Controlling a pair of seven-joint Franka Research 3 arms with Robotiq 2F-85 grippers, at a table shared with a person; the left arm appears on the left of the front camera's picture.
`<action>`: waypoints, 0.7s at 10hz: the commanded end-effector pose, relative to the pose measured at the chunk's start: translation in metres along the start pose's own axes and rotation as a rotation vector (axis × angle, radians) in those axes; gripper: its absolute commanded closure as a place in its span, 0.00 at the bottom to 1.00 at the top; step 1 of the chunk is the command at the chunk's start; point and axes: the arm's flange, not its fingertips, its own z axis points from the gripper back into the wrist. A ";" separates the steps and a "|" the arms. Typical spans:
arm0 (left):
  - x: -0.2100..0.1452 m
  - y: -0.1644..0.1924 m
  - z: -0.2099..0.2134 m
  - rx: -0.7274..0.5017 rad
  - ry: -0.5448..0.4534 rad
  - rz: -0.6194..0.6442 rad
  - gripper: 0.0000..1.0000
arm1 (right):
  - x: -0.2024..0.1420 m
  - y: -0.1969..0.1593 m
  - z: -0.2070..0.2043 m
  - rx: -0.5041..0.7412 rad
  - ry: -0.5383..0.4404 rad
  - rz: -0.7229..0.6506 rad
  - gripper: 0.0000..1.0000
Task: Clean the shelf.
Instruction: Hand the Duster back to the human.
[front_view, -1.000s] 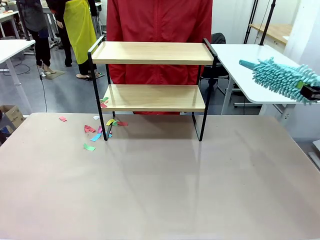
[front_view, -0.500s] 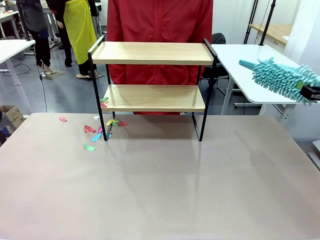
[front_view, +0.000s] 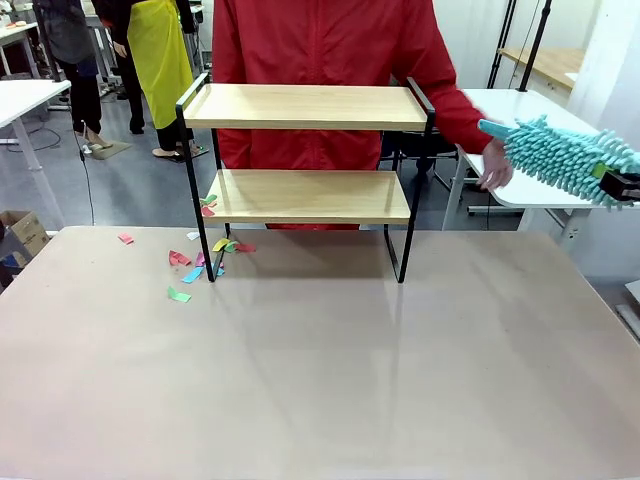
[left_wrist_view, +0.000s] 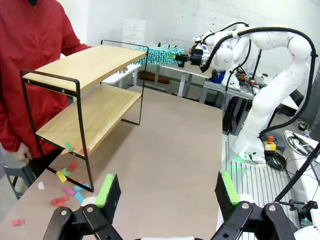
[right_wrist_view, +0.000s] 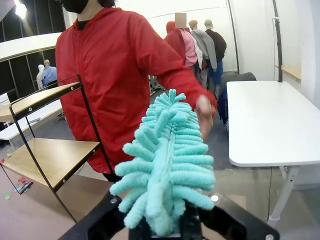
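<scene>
Right tool (front_view: 622, 184) clamped on duster (front_view: 560, 155); left tool (left_wrist_view: 165, 192) wide open, empty. Person's hand (front_view: 494, 165) near duster: collision risk. Scraps (front_view: 190, 262) beside shelf (front_view: 305, 105).

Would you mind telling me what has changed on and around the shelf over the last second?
The person's hand has come out from behind the shelf and reached toward the tip of the teal duster; whether it touches it is unclear. The right gripper stays shut on the duster, held in the same place beside the shelf. The paper scraps by its leg have not moved.
</scene>
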 end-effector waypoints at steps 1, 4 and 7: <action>0.004 0.000 0.000 -0.003 -0.031 -0.001 0.00 | 0.003 0.001 0.000 0.000 -0.004 0.002 0.84; 0.004 0.000 0.000 -0.003 -0.031 -0.001 0.00 | 0.003 0.001 0.000 0.000 -0.004 0.002 0.84; 0.004 0.000 0.000 -0.003 -0.031 -0.001 0.00 | 0.003 0.001 0.000 0.000 -0.004 0.002 0.84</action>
